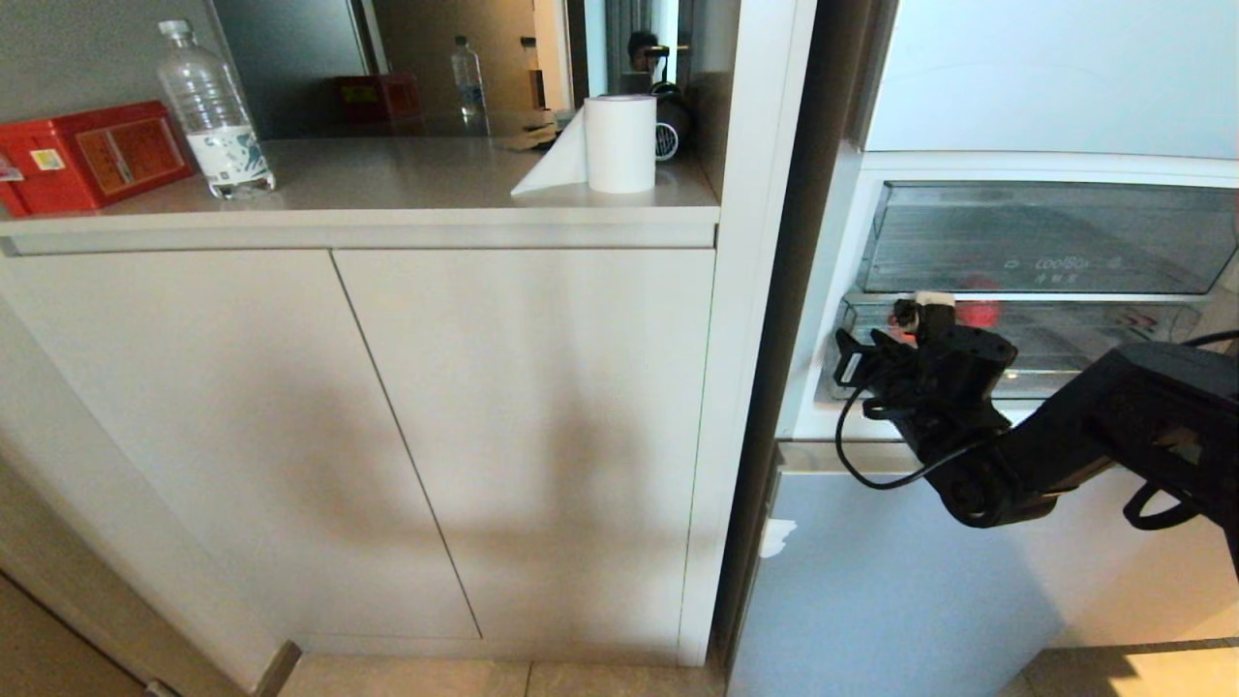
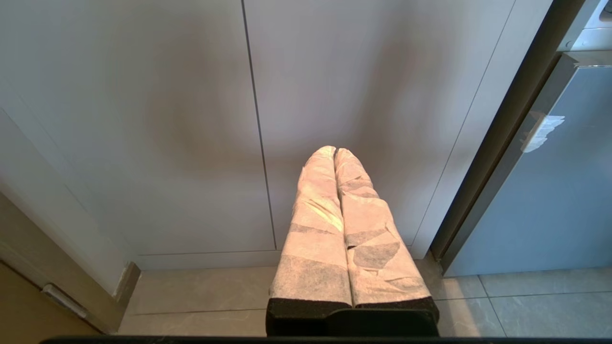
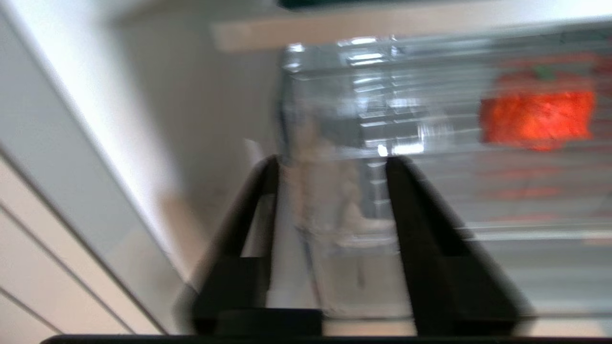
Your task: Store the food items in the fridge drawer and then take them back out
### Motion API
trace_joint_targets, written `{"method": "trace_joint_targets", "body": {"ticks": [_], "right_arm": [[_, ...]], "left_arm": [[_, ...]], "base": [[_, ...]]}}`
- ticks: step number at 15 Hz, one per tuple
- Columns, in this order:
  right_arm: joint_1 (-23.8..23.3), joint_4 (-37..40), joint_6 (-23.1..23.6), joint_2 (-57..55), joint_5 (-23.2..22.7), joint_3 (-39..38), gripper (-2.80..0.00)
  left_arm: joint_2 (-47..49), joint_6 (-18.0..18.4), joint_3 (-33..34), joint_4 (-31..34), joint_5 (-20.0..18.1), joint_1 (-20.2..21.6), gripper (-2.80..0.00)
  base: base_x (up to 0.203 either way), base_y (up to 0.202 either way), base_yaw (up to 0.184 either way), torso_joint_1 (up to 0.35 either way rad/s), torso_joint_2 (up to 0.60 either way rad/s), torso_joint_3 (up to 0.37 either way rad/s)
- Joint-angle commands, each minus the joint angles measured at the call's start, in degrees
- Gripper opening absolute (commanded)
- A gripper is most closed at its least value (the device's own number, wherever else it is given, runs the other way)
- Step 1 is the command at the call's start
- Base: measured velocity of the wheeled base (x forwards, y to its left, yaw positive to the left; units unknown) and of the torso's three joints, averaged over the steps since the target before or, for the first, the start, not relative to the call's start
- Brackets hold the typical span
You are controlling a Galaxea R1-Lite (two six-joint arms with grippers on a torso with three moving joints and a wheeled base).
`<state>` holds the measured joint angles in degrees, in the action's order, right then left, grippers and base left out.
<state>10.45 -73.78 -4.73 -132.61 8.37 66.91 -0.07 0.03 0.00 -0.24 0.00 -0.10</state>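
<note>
Head view: the right gripper [image 1: 910, 315] reaches to the left front corner of the fridge drawer [image 1: 1094, 341], which is pulled out under the shallower coolBox drawer [image 1: 1045, 242]. A red food item [image 1: 980, 312] lies inside, at about 3 o'clock from the gripper and just beyond it. On the bench [image 1: 387, 174] stand a water bottle [image 1: 211, 111], a red box [image 1: 87, 155] and a paper roll [image 1: 619, 143], well apart from the work.

Left wrist view: the left gripper [image 2: 334, 152] hangs parked before the cabinet doors [image 2: 191, 119], fingers pressed together, empty.

Right wrist view: the gripper's jaws stand narrowly apart astride the drawer's clear corner wall; whether they grip it I cannot tell. The orange-red food item with green stem [image 3: 538, 114] sits between 2 and 3 o'clock, behind the plastic. Likely the drawer wall must be cleared or the drawer moved first.
</note>
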Motion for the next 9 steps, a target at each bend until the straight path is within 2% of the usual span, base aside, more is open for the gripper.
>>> {"method": "trace_joint_targets", "body": {"ticks": [1, 6, 9], "right_arm": [[1.1, 0.0, 0.0, 0.0, 0.1, 0.7, -2.80], [1.2, -0.1, -0.1, 1.3, 0.2, -1.1, -2.80], [1.2, -0.9, -0.4, 4.7, 0.0, -6.3, -2.80]], "left_arm": [[0.1, 0.0, 0.1, 0.0, 0.0, 0.0, -2.80], [0.1, 0.0, 0.1, 0.0, 0.0, 0.0, -2.80], [0.1, 0.0, 0.1, 0.0, 0.0, 0.0, -2.80]], "base": [[0.000, 0.000, 0.000, 0.000, 0.00, 0.000], [0.000, 0.000, 0.000, 0.000, 0.00, 0.000], [0.000, 0.000, 0.000, 0.000, 0.00, 0.000]]}}
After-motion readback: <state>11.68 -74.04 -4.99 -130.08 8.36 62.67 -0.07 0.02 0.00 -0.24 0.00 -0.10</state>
